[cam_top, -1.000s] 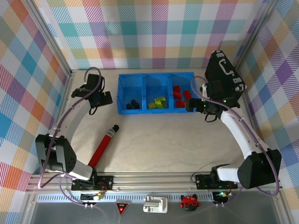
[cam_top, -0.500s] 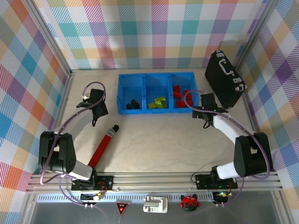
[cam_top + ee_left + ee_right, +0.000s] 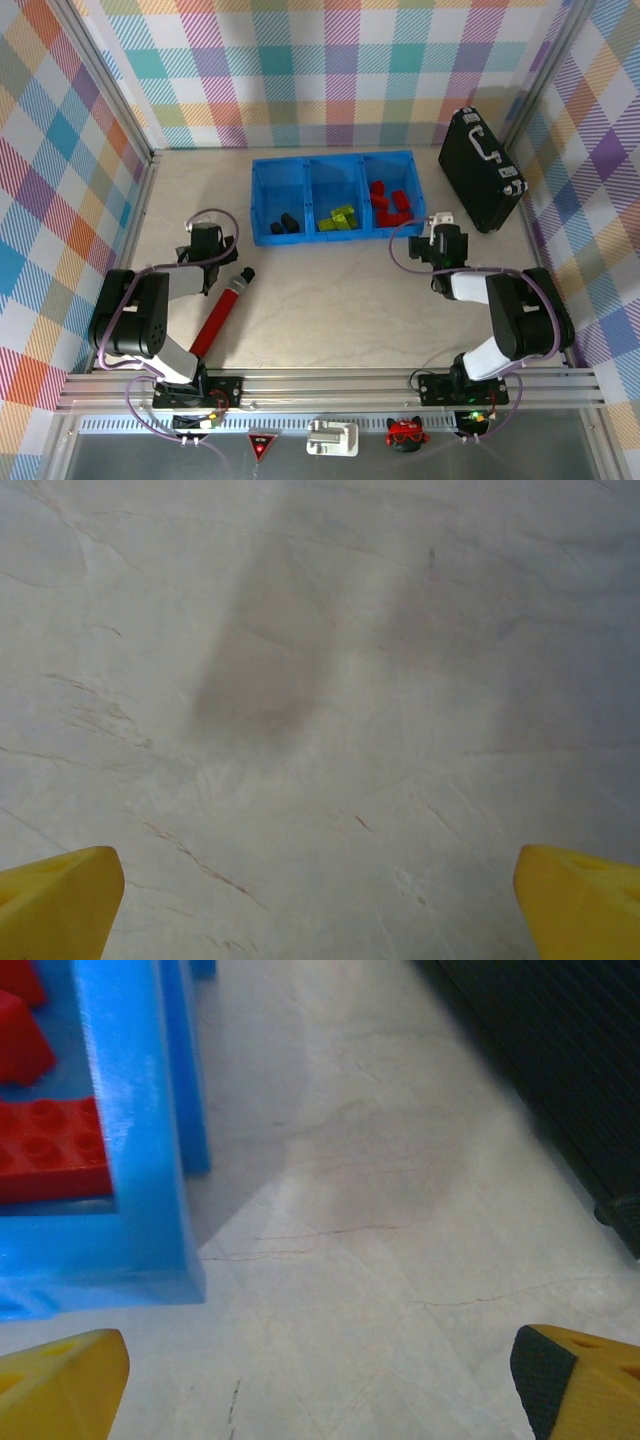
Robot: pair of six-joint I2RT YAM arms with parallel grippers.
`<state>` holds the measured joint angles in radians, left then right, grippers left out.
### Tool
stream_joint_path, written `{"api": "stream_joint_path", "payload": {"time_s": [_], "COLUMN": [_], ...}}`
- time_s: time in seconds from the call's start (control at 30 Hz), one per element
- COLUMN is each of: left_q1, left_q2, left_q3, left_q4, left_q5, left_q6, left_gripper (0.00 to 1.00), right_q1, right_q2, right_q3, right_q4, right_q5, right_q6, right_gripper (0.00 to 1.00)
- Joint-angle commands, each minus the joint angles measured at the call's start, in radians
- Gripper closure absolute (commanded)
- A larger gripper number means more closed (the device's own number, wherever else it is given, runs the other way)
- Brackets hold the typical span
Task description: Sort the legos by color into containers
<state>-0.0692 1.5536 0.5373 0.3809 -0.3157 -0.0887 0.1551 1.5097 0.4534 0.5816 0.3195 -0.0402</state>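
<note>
The containers [image 3: 335,158] are three joined blue bins at the back of the table. Black legos [image 3: 284,224] lie in the left bin, lime green legos [image 3: 340,219] in the middle one and red legos [image 3: 388,200] in the right one. My left gripper [image 3: 205,243] hangs open over bare table, left of the bins; its yellow fingertips [image 3: 60,900] stand far apart with nothing between them. My right gripper [image 3: 443,241] is open and empty just right of the bins' front corner [image 3: 140,1160], with red legos [image 3: 50,1150] visible inside.
A long red cylinder with a black tip [image 3: 222,311] lies on the table by the left arm. A black hard case [image 3: 481,170] stands at the back right, its side [image 3: 560,1060] close to my right gripper. Plaid walls enclose the table.
Both arms have drawn back from the bins toward the near edge and folded low. Both grippers stayed open and empty.
</note>
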Motion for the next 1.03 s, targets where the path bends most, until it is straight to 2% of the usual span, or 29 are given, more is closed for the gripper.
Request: {"api": "stream_joint_path", "payload": {"time_s": [0.0, 0.07, 0.1, 0.2, 0.23, 0.27, 0.3, 1.0], "left_q1": [0.014, 0.014, 0.014, 0.007, -0.014, -0.022, -0.022, -0.021], "left_q2": [-0.041, -0.005, 0.036, 0.022, 0.026, 0.022, 0.027, 0.023], "left_q3": [-0.058, -0.136, -0.183, -0.146, -0.132, -0.127, -0.13, -0.132], "left_q4": [0.296, 0.473, 0.618, 0.509, 0.488, 0.474, 0.491, 0.49], "left_q5": [0.118, 0.151, 0.145, 0.131, 0.121, 0.112, 0.11, 0.111], "left_q6": [0.059, 0.071, 0.076, 0.079, 0.101, 0.105, 0.106, 0.106], "left_gripper": [0.0, 0.0, 0.0, 0.0, 0.0, 0.0, 0.0, 0.0], "right_q1": [-0.039, -0.053, -0.063, -0.094, -0.102, -0.103, -0.104, -0.13], "right_q2": [-0.048, -0.048, -0.046, -0.017, 0.032, 0.041, 0.016, 0.023], "right_q3": [-0.047, -0.053, -0.054, -0.089, -0.106, -0.101, -0.058, -0.051], "right_q4": [0.206, 0.211, 0.213, 0.292, 0.381, 0.397, 0.264, 0.262], "right_q5": [-0.171, -0.213, -0.236, -0.305, -0.302, -0.275, -0.252, -0.275], "right_q6": [-0.023, -0.019, -0.015, -0.004, 0.002, 0.013, 0.031, 0.049], "right_gripper": [0.01, 0.01, 0.01, 0.01, 0.01, 0.01, 0.01, 0.01]}}
